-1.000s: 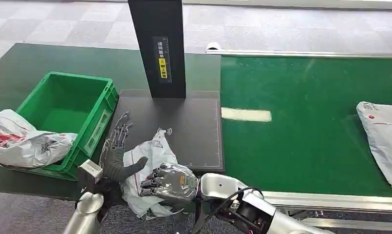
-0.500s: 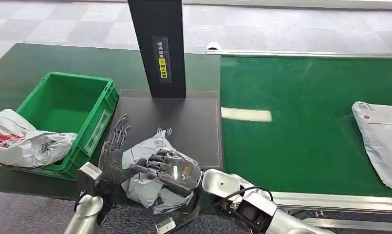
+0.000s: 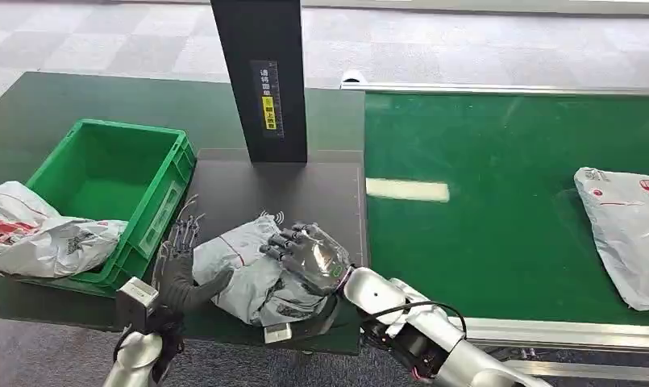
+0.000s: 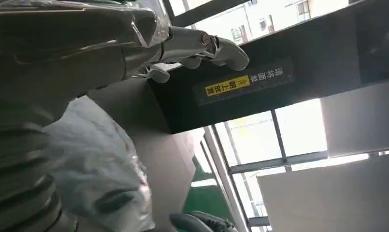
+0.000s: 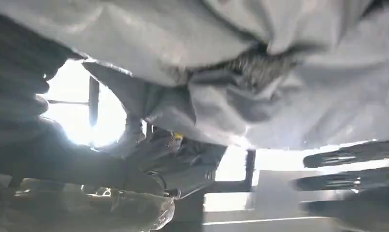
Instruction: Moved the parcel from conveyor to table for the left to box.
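On the dark scanner plate [image 3: 321, 193], the grey parcel [image 3: 244, 274] had been lifted and carried further onto the table. The right hand [image 3: 309, 256] gripped it from above, while the left hand [image 3: 184, 270], fingers spread, touched its edge, probably ready to take over.

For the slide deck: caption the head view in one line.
Right hand grips a grey parcel on the dark table, left hand beside it, green crate nearby.
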`<state>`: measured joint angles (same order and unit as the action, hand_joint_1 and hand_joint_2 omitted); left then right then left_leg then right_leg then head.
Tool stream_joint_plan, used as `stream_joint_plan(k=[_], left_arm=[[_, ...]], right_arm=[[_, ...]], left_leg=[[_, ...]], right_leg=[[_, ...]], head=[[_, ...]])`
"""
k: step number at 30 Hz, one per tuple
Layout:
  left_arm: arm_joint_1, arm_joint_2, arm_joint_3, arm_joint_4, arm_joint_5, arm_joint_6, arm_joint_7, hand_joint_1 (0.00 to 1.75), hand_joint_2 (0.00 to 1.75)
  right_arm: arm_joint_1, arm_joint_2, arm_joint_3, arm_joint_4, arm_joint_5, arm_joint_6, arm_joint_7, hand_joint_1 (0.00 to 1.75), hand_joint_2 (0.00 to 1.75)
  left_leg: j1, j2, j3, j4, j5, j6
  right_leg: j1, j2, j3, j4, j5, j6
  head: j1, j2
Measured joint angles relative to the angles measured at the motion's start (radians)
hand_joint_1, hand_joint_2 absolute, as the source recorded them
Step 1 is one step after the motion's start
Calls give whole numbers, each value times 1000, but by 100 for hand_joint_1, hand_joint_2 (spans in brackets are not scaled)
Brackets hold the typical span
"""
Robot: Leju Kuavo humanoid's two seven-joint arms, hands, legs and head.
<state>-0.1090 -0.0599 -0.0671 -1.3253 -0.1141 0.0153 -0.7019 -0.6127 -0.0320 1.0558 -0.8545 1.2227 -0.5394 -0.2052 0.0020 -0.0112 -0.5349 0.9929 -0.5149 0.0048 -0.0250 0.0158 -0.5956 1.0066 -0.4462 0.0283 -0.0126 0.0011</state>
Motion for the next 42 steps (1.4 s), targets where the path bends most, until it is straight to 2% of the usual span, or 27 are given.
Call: stream_joint_plan(k=[6,16,21,26,32,35,39,42], left_arm=[[27,-1,13,-31,-2,0,0,0,175],[37,-2,18,-45,-3,0,0,0,175],[40,-2,21,-48,-6,2,0,0,175],[39,-2,24,-48,-7,3,2,0,175],[39,-6,24,-48,-7,8,9,0,175],[38,-10,24,-50,-7,9,13,0,175],[37,-11,24,-50,-7,13,14,0,175],[37,-11,24,-50,-7,18,14,0,175]], right_arm=[[3,-6,-89,8,19,-2,16,175,175],[10,-6,-122,8,22,-2,16,175,175],[22,-8,-166,6,38,-65,66,175,175],[37,-22,-283,-33,92,-145,90,175,175],[111,-26,-505,-178,215,-146,78,175,175],[134,-20,-605,-227,224,-147,54,175,175],[144,-6,-676,-230,219,-148,-18,175,175],[144,3,-702,-210,208,-147,-24,175,175]], left_leg=[[0,0,0,0,0,0],[0,0,0,0,0,0],[0,-1,0,0,0,0],[0,0,0,0,0,0],[0,-1,-1,0,0,0],[0,-1,-1,0,0,0],[0,-1,-1,0,0,0],[0,-1,-1,0,0,0]], right_leg=[[0,0,0,0,0,0],[0,0,0,0,0,0],[0,0,0,0,0,0],[0,0,0,0,0,0],[0,-1,-1,0,0,0],[0,-1,-1,0,0,0],[0,0,-1,0,0,0],[0,-1,-1,0,0,0]], head=[[0,0],[0,0],[0,0],[0,0],[0,0],[1,0],[0,0],[0,0]])
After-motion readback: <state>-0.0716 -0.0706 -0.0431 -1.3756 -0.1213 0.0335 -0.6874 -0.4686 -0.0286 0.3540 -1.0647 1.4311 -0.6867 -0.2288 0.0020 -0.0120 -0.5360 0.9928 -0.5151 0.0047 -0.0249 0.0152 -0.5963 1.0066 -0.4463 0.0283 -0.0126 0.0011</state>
